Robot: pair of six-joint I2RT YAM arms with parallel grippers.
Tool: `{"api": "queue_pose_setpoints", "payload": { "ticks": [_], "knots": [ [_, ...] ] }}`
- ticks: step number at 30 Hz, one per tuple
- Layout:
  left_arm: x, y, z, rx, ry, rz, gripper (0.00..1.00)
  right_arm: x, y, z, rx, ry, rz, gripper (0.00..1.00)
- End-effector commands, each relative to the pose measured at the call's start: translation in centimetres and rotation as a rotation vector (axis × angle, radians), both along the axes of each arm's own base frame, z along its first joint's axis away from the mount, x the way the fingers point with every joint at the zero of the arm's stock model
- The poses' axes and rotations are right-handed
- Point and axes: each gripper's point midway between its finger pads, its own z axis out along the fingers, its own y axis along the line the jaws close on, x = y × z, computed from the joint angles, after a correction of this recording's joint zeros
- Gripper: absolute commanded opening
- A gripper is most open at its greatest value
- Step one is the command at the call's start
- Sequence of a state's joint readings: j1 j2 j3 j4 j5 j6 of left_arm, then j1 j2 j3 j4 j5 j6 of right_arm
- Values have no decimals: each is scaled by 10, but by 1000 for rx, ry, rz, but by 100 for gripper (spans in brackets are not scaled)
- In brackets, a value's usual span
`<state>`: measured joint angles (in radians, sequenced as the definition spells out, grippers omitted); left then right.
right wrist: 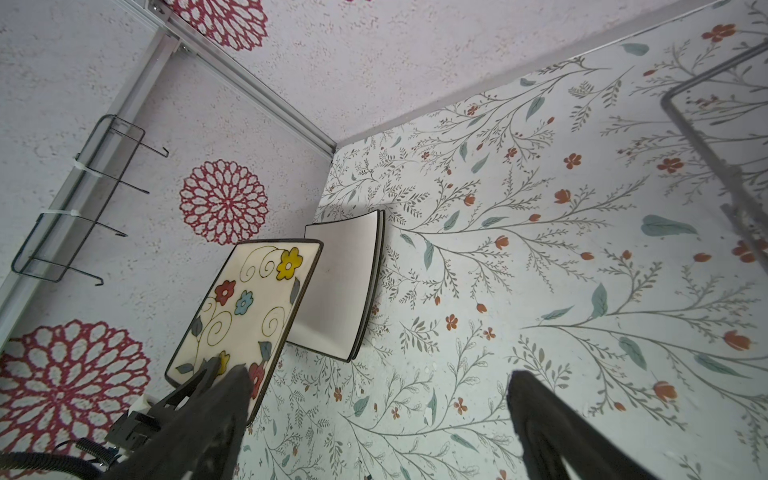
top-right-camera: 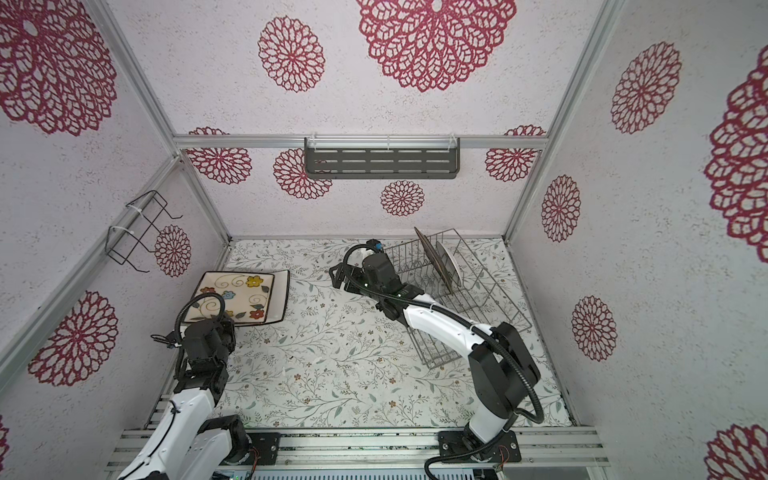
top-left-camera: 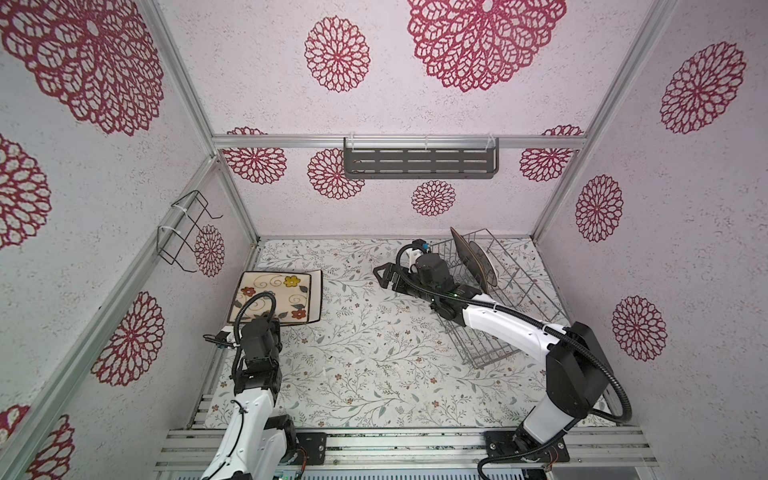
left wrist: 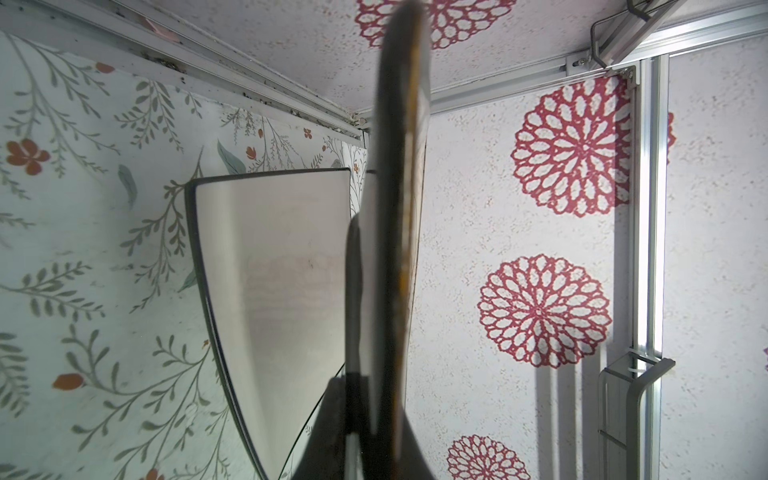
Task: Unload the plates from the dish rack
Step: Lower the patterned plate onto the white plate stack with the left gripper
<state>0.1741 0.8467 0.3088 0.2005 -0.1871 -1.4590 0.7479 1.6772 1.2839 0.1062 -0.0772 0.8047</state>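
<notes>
Floral square plate (top-left-camera: 274, 297) tilted over stacked white plates (right wrist: 340, 286); two plates (top-left-camera: 478, 262) upright in silver wire rack (top-left-camera: 482, 349).

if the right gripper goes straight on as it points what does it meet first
Probably a plate: the open right gripper points over bare table mat toward the floral plate in the left gripper and the white plates beneath it; which comes first is unclear.

Five plates (top-left-camera: 274, 299), one dish rack (top-left-camera: 516, 286)

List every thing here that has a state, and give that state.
Floral plate, held tilted, off the table.
Left gripper, shut on its edge.
White square plates, stacked flat on the table.
Racked plates, upright in the dish rack.
Right gripper, open, empty.
</notes>
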Motion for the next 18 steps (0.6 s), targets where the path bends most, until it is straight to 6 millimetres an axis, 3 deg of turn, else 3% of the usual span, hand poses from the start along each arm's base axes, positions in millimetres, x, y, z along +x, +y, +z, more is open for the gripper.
{"api": "queue_pose_setpoints", "payload": {
  "ticks": [1,18],
  "knots": [
    [18,4,95,63,-359,-24,0,-3,15,16,24,-23,59,99],
    [43,11,74,56,-376,-73,0,-6,55,0,25,26,133,99]
  ]
}}
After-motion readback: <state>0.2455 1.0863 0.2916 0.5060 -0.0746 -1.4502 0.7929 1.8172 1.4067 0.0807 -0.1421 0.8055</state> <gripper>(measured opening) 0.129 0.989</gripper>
